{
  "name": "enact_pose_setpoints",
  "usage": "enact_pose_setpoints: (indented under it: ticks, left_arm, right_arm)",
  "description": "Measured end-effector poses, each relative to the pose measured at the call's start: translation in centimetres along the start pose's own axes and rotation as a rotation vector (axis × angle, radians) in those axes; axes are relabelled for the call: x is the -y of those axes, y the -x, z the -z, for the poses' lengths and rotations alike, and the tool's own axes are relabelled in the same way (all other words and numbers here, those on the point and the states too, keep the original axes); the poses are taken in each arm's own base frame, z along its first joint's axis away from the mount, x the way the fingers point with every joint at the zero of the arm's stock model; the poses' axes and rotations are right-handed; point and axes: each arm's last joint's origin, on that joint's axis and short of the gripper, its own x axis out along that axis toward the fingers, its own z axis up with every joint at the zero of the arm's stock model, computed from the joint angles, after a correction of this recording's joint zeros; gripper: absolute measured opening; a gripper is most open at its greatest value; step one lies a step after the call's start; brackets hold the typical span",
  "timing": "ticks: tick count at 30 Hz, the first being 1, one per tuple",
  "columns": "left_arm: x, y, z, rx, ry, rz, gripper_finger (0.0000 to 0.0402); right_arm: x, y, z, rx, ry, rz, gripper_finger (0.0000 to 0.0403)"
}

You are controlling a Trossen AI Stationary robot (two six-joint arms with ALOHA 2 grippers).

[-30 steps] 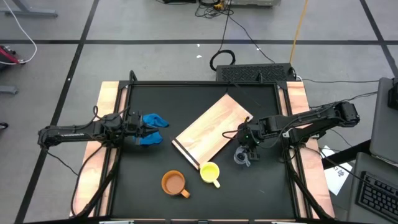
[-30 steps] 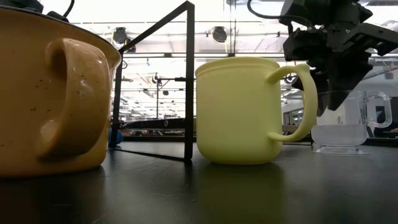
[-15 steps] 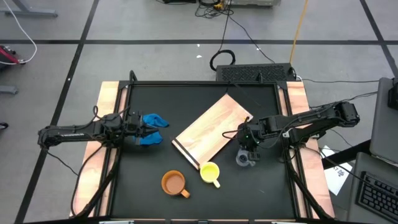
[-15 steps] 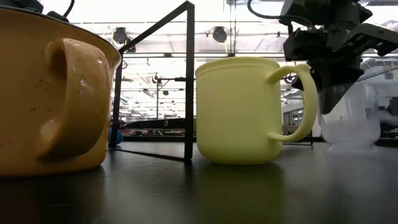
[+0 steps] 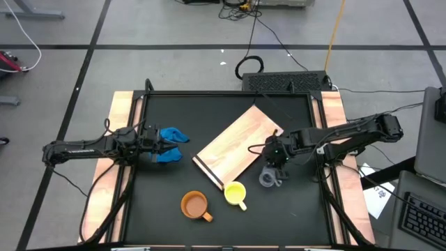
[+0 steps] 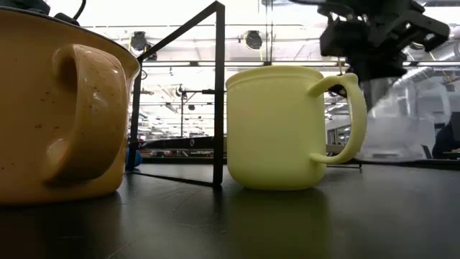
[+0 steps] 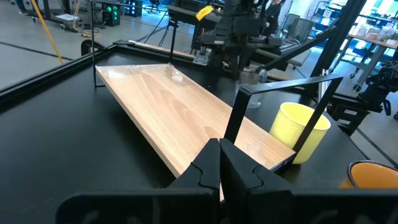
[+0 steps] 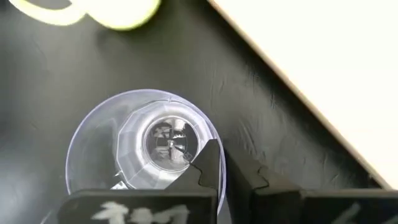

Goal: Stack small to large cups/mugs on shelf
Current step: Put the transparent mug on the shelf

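The clear glass cup [image 5: 269, 179] is sitting just off the lower right side of the shelf [image 5: 237, 148], on the black bench [image 5: 174, 188], or is just leaving it; contact with the bench cannot be confirmed. The right gripper [image 5: 276, 162] is standing directly over the cup, with one finger [image 8: 208, 168] reaching down inside the rim and the other outside it, so the fingers are pinching the glass wall narrowly between them. In the low view the cup [image 6: 406, 119] appears tilted under the gripper [image 6: 377, 43].

The governing relation: the shelf is lying immediately beside the cup, toward the bench centre and slightly farther back, with its long axis running diagonally from the near-left dark edge strip to the far-right corner. The right arm is much the nearer arm, and the shelf edge is showing close alongside the cup in the right wrist view [image 8: 323, 68].

The yellow cup [image 5: 235, 193] is standing near the shelf's front corner, and the orange-brown cup [image 5: 194, 205] is standing beside it farther left; both lie off the direct path to the shelf.

The left gripper [image 5: 155, 145] is waiting at the left of the bench by the blue cloth [image 5: 169, 144], with its fingers [image 7: 219, 167] pressed together on nothing
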Motion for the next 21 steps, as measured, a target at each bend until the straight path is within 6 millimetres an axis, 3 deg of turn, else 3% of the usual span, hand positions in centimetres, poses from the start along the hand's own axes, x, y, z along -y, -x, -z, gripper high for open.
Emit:
enact_pose_setpoints:
  ticks: [10,21]
  left_arm:
    - [0.0,0.0,0.0,0.000,0.000,0.000,0.0003]
    - [0.0,0.0,0.0,0.000,0.000,0.000,0.0003]
  right_arm:
    - [-1.0,3.5,-3.6,0.123,0.058,-0.005,0.0001]
    - [-0.9,6.7,-5.6,0.165,0.103,0.067,0.0000]
